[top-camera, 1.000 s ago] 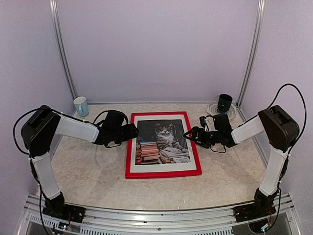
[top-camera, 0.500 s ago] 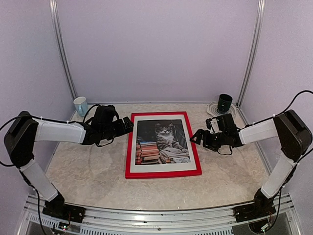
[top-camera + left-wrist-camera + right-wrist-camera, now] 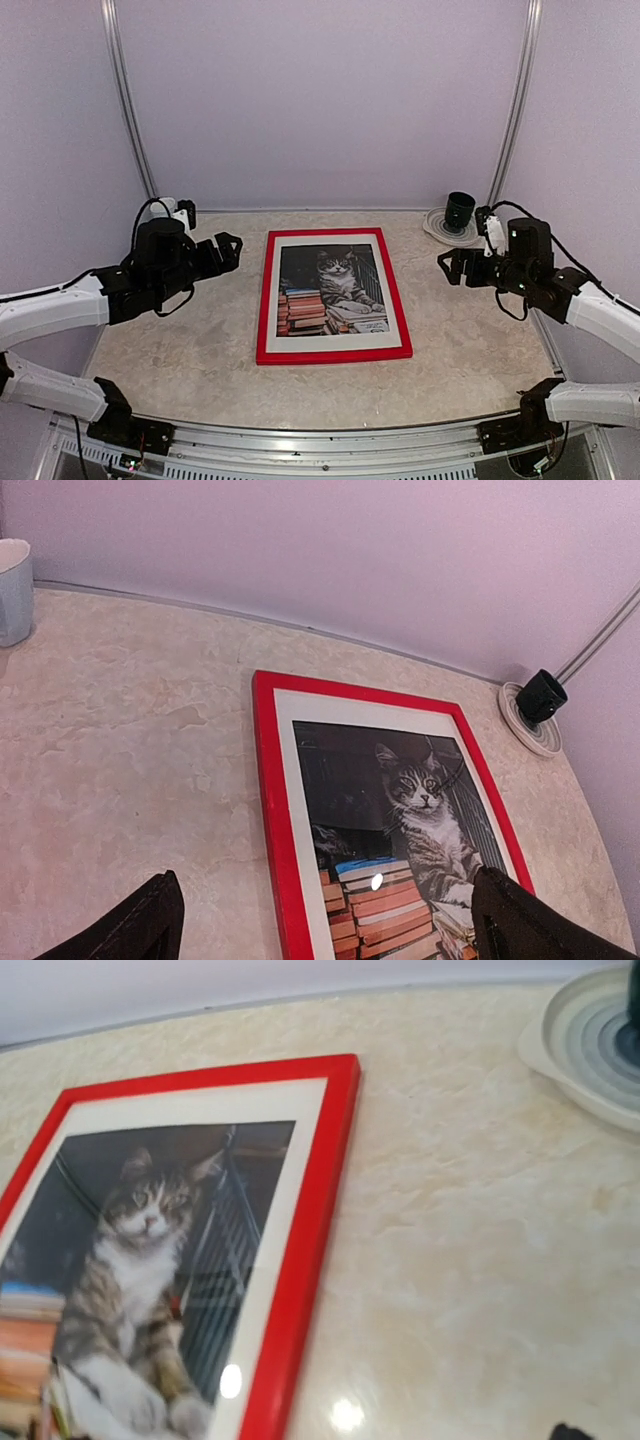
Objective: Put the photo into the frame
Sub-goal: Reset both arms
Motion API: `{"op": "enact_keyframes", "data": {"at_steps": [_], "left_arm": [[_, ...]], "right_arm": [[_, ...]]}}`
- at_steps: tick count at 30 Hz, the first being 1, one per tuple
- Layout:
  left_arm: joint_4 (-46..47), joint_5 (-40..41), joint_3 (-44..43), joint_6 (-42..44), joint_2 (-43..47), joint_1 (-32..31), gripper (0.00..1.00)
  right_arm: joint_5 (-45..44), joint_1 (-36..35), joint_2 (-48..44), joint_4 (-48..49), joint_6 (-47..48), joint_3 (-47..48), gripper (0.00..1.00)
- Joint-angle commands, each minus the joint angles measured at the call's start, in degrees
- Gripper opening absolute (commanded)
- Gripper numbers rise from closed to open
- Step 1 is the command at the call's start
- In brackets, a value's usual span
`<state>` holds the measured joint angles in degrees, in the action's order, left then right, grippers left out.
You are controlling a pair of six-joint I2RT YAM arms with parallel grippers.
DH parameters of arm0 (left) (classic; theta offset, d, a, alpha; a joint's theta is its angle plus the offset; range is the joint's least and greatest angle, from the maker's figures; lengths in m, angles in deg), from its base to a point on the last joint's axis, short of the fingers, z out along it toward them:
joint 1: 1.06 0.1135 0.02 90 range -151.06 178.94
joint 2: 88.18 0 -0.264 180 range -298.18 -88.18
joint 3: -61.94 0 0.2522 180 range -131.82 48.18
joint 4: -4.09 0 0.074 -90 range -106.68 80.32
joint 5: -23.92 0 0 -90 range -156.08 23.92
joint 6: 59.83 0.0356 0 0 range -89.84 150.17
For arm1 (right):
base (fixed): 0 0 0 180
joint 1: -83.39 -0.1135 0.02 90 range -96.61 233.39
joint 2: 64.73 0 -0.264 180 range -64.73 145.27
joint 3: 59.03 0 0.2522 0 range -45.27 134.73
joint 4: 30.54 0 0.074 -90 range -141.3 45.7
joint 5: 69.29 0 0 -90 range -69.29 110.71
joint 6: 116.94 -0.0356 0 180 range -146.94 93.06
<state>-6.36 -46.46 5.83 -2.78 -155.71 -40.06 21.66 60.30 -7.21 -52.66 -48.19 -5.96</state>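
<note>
The red frame (image 3: 263, 300) lies flat at mid-table. The cat-and-books photo (image 3: 330, 290) lies inside it, within a white mat border. My left gripper (image 3: 228, 252) hovers left of the frame's far left corner, open and empty. In the left wrist view its two fingertips (image 3: 150, 920) stand wide apart, the left one over bare table, the right one over the frame (image 3: 268, 780) and photo (image 3: 400, 800). My right gripper (image 3: 446, 268) hovers right of the frame, apart from it, open and empty. The right wrist view shows the frame's right rail (image 3: 310, 1230) and the photo (image 3: 150, 1250); only a sliver of one finger shows at the bottom edge.
A pale cup (image 3: 12, 590) stands at the back left, partly hidden behind my left arm in the top view. A dark green cup (image 3: 459, 210) sits on stacked plates (image 3: 590, 1040) at the back right. Walls with metal rails close the back and sides.
Both arms have drawn back from the frame's side rails: the left gripper moved left, the right gripper moved right. The frame and photo have not moved.
</note>
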Motion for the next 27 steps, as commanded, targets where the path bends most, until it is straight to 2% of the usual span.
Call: {"op": "enact_keyframes", "data": {"at_steps": [1, 7, 10, 13, 17, 27], "left_arm": [[-3.14, 4.73, 4.99, 2.98, 6.89, -0.52, 0.99], [-3.14, 7.84, 13.75, 2.6, 22.42, -1.19, 0.99], [-6.67, 8.92, 15.79, 1.77, 30.63, -1.49, 0.99], [-9.83, 9.9, 15.96, 1.24, 35.92, -1.64, 0.99], [-12.92, 12.86, 15.33, 0.68, 37.16, -2.57, 0.99], [-12.87, 15.08, 14.52, 1.24, 36.82, -2.92, 0.99]], "right_arm": [[-1.04, -0.37, -9.69, -5.98, 7.36, -3.84, 0.99], [-2.39, -0.46, -22.99, -6.8, 6.52, -5.57, 0.99], [-3.86, -0.63, -26.5, -8.48, 6.21, -4.52, 0.99], [-1.7, -0.73, -29.2, -7.73, 8.02, -4.81, 0.99], [-2.65, -0.73, -32.48, -6.6, 8.74, -5.95, 0.99], [-7.31, -0.76, -35.46, -7.5, 9.0, -6.09, 0.99]]}}
